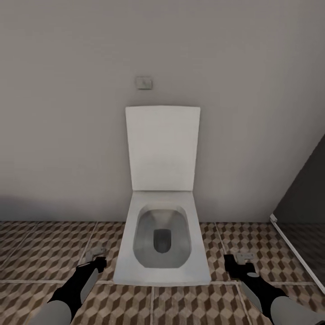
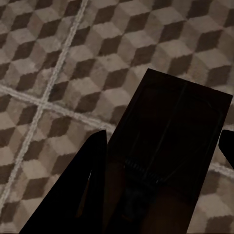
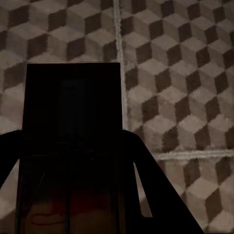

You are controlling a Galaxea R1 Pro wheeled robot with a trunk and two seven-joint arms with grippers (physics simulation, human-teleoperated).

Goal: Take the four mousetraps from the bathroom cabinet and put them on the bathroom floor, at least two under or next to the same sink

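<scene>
A: Cube-patterned bathroom floor runs up to a plain grey wall. White toilet dead centre, lid up, small flush plate on the wall above it. Dark shower enclosure at the right edge. No brand, label or writing legible anywhere.

B: Arms?

A: Head view has both low and forward, one on either side of the bowl. Left gripper carries a small pale flat piece at its tip; right gripper likewise.

B: Wrist cameras add anything?

A: Yes. Left wrist view: a mousetrap, flat board in deep shadow with faint wire lines, sits between the two dark fingers, which are closed onto its edges, tiles beneath. Right wrist view: a second mousetrap, near black, clamped the same way between that gripper's fingers, above the tiles. Whether either board touches the floor, cannot tell.
</scene>
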